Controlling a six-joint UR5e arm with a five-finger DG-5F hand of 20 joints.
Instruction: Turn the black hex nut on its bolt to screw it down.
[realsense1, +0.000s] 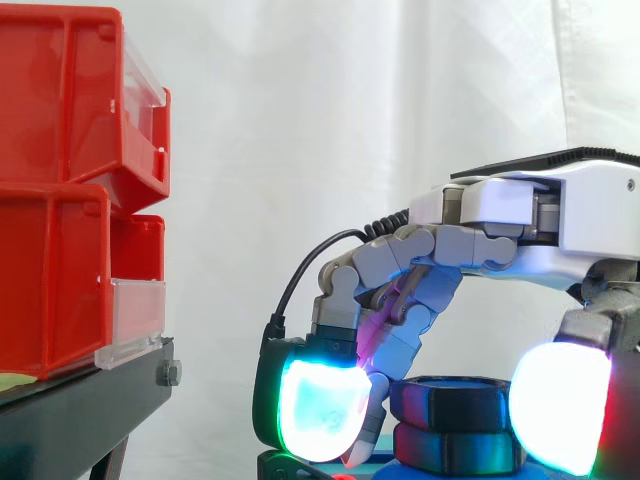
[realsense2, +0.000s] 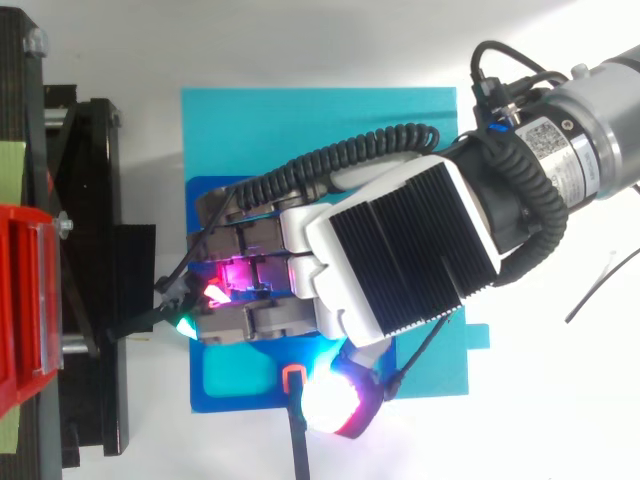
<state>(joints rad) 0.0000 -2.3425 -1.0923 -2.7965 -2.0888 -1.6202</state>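
Observation:
In the side view the black hex nut (realsense1: 452, 398) sits at the bottom, on top of a second dark hex piece (realsense1: 455, 448). The bolt itself is hidden. My hand (realsense1: 500, 225) arches over the nut with its fingers curled down round it. A cyan-white glowing pad (realsense1: 318, 410) hangs to the nut's left, a magenta-lit finger touches its left side, and a white-red pad (realsense1: 560, 405) presses at its right edge. From above, the hand (realsense2: 400, 250) covers the nut, over a blue base plate (realsense2: 230, 390).
Red bins (realsense1: 70, 190) are stacked on a black stand (realsense1: 90, 405) to the left, a short gap from the fingers. The base plate lies on a cyan mat (realsense2: 300, 120). A white curtain hangs behind.

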